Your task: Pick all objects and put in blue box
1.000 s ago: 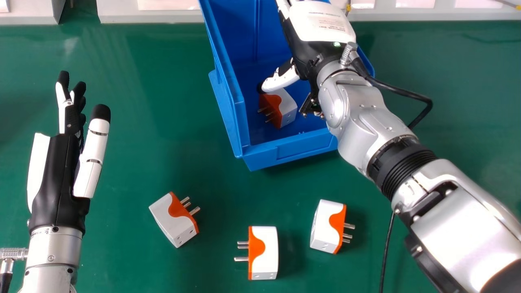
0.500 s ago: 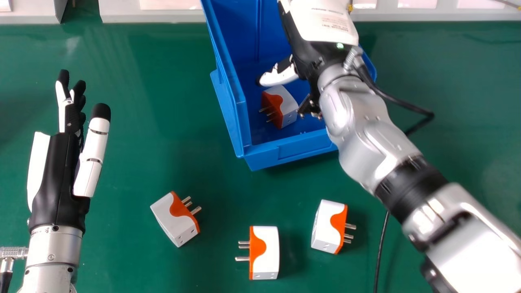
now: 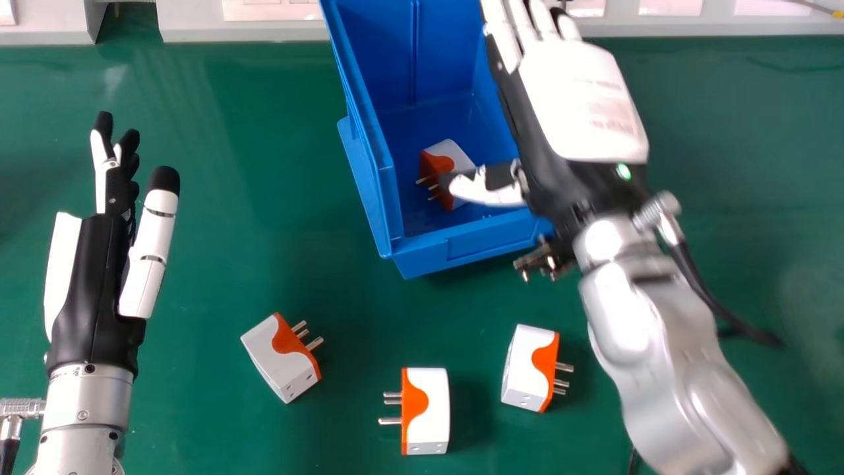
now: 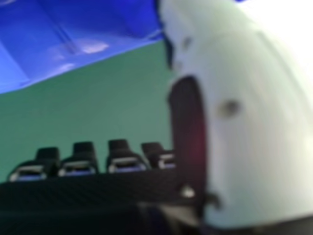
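1. My right robot hand (image 3: 580,105) is over the right side of the blue box (image 3: 488,244), its fingers straight and apart from the thumb (image 3: 484,188), with nothing held that I can see. The thumb crosses in front of the plug adapter (image 3: 455,155) inside the box; I cannot tell whether the two touch.
2. My left hand (image 3: 95,284) is idle at the left side of the head view, fingers extended and carrying nothing.
3. Done, as far as I can see: one adapter. It lies on the box floor, near the front wall, its prongs toward the left.
4. Left to do: three adapters, all on the green bench (image 3: 198,409) in front of the box. The left one (image 3: 270,353) lies at a slant, prongs toward the right; the middle one (image 3: 434,409) has its prongs toward the left; the right one (image 3: 524,363) has its prongs toward the right. They lie well apart from one another.
5. I judge the task about a quarter through, with a release looking finished. The right adapter seems the handiest next pick; I would first clear the box wall so that my thumb doesn't catch it.
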